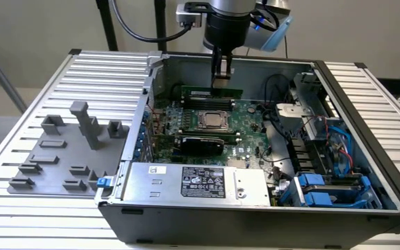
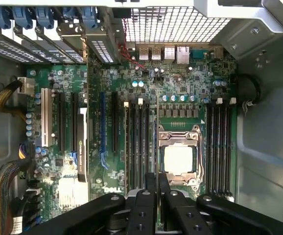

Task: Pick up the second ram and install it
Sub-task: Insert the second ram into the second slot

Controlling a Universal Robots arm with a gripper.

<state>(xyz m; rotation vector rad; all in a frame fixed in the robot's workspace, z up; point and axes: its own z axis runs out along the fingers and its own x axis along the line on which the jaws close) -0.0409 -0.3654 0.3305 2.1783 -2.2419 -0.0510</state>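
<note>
Holding ram (image 1: 230, 94), open case (image 1: 255, 226) below, motherboard (image 1: 245, 123) inside

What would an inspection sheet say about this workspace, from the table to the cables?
Surface: slatted, pale table under the open computer case.
Job's things: green ram stick, held above the motherboard; not seated in a slot.
Clutter: grey plate with raised blocks, beside the case at the exterior view's left.
Tool: closed on the stick.
Cables: blue cable inside the case; black cable on the arm.
Surroundings: plain wall behind; people, nothing seen.
</note>
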